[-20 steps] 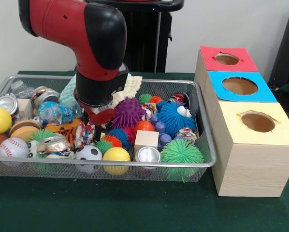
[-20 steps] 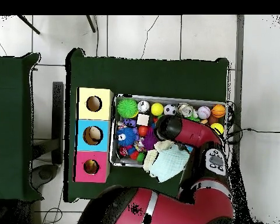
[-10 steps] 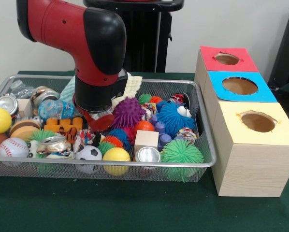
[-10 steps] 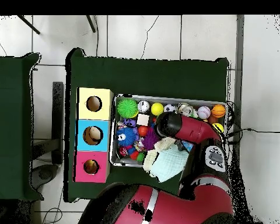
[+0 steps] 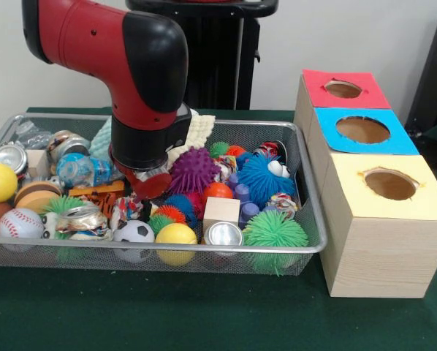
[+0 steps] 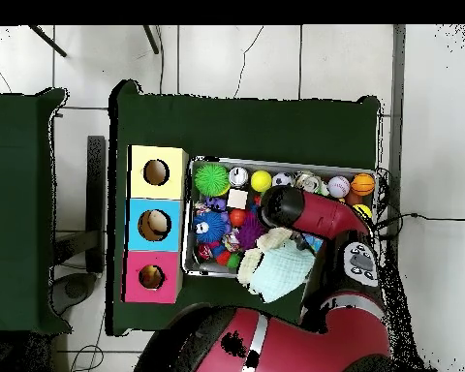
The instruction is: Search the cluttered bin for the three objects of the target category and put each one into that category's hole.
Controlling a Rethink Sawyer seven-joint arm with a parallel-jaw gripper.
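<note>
Wire bin, tool lowered among toys.
Front view: purple spiky ball beside tool; overhead hides it under the arm. Grip state cannot be told.

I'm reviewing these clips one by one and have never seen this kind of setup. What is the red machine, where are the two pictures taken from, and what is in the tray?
The red and black machine is a robot arm. One picture looks across the table at it; the other looks straight down. Its gripper is down in a wire mesh bin full of small things: balls, spiky rubber toys, crushed cans, wooden blocks. I cannot tell whether it holds anything. Beside the bin stand three wooden boxes, each with a round hole on top: a red box, a blue box and a yellow box.
</note>
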